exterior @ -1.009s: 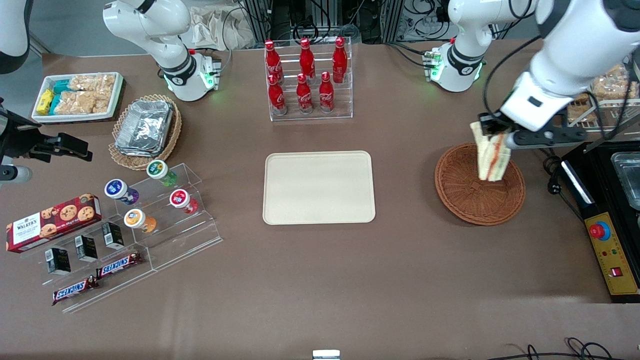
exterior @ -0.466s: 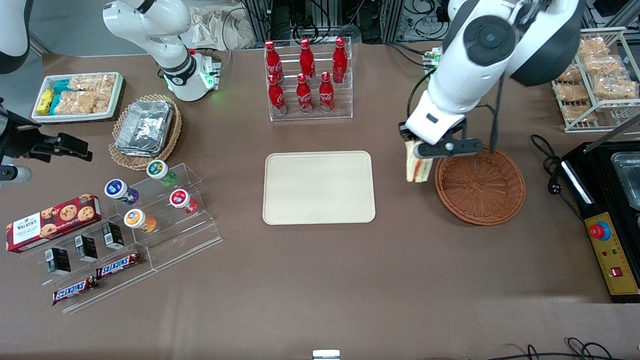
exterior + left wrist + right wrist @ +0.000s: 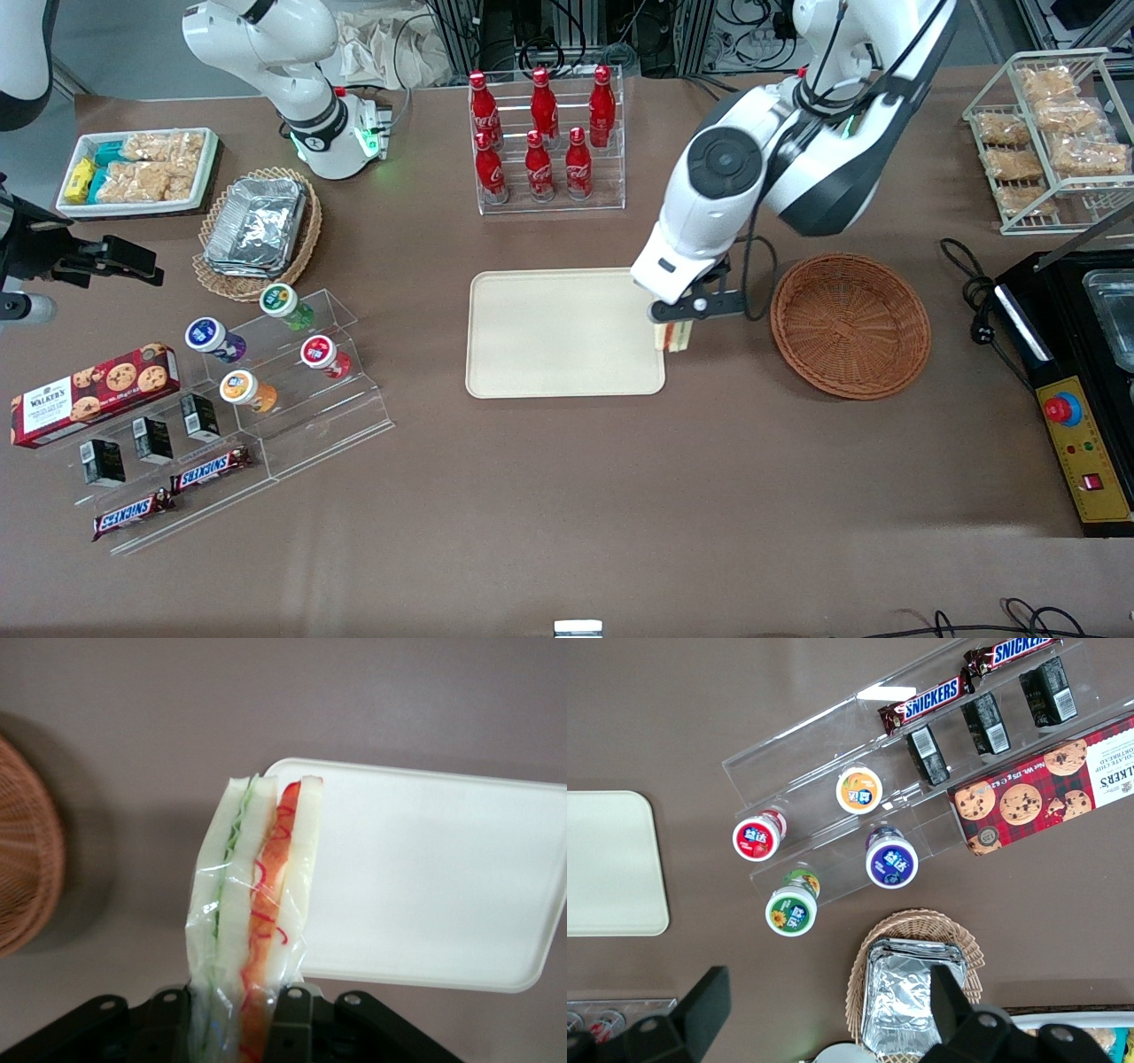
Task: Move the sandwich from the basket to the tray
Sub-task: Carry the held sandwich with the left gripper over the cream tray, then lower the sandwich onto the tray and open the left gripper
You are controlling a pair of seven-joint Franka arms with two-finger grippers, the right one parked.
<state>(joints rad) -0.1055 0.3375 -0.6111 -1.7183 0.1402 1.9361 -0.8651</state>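
My left gripper hangs over the edge of the cream tray that faces the basket, shut on the sandwich. The wrapped wedge of pale bread hangs down from the fingers, above the tray's rim. In the left wrist view the sandwich shows red and green filling between its slices and sits clamped in the gripper, with the tray under its tip. The reddish-brown wicker basket stands empty beside the tray, toward the working arm's end; its rim shows in the wrist view.
A clear rack of red cola bottles stands farther from the front camera than the tray. Acrylic steps with yogurt cups, snack bars and a cookie box lie toward the parked arm's end. A black control box sits past the basket.
The gripper carried the sandwich down and sideways toward the tray, now passing over the tray's edge. The basket is still empty.
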